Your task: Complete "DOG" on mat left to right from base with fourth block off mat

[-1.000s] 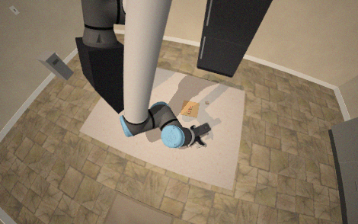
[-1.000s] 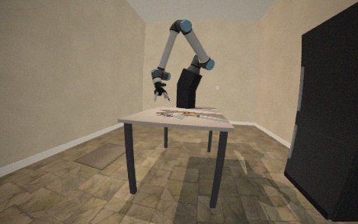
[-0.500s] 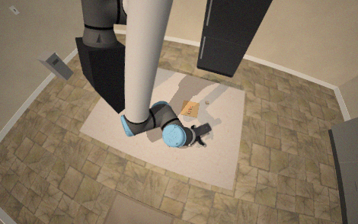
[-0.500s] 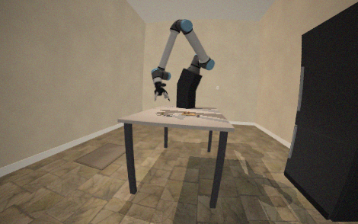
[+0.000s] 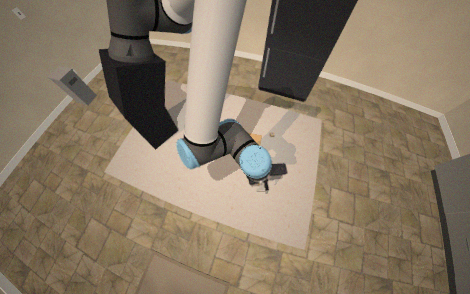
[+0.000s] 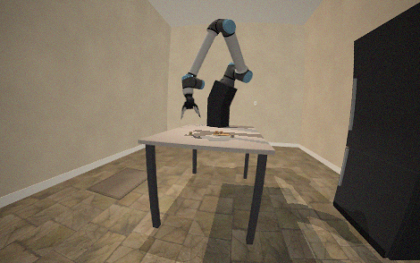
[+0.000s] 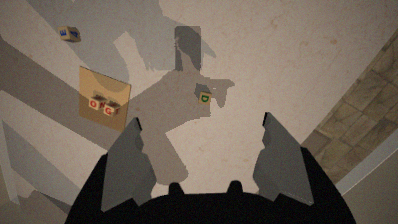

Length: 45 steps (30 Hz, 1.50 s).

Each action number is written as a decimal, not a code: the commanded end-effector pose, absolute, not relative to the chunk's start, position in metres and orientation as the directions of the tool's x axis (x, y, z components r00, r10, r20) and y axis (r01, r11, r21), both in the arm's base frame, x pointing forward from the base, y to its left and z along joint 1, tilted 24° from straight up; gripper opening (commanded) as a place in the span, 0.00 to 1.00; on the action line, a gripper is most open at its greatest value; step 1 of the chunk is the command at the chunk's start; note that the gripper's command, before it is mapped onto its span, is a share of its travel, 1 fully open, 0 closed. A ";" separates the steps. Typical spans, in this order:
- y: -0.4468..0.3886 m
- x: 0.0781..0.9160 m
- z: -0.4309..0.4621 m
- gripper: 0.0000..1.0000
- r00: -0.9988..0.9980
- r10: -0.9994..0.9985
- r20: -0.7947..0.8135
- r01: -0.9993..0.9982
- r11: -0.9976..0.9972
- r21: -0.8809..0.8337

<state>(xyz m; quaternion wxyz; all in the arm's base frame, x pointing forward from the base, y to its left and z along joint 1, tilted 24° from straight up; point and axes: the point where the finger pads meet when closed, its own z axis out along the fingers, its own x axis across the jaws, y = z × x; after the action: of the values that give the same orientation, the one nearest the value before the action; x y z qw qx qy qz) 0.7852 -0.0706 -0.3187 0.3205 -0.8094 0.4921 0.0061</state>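
In the wrist view a tan mat lies on the table at the left. Two blocks with red letters, O and G, sit side by side on it. A block with a green D lies off the mat on the bare table top, in the arm's shadow, with the letter facing up. A block with a blue letter lies off the mat at the far upper left. My gripper is open and empty, high above the table, with the D block ahead of the fingertips. The gripper also shows in the exterior view.
The table's edge and the tiled floor show at the right of the wrist view. In the top view the arm's wrist covers part of the table; a corner of the mat and a small block show beside it.
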 end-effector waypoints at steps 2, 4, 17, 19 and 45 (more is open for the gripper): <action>-0.073 0.784 -0.314 1.00 0.420 -0.840 -0.343 -0.874 -0.272 -0.403; -0.075 0.783 -0.311 1.00 0.374 -0.862 -0.342 -0.901 -0.250 -0.354; -0.079 0.781 -0.302 1.00 0.272 -0.907 -0.323 -0.948 -0.194 -0.254; -0.079 0.781 -0.302 1.00 0.272 -0.907 -0.323 -0.948 -0.194 -0.254; -0.058 0.787 -0.350 0.37 0.272 -0.906 -0.323 -0.948 -0.194 -0.254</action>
<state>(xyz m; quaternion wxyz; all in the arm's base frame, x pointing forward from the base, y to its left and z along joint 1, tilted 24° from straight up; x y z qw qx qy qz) 0.7867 -0.0578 -0.3503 0.2039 -0.7711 0.6011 0.0511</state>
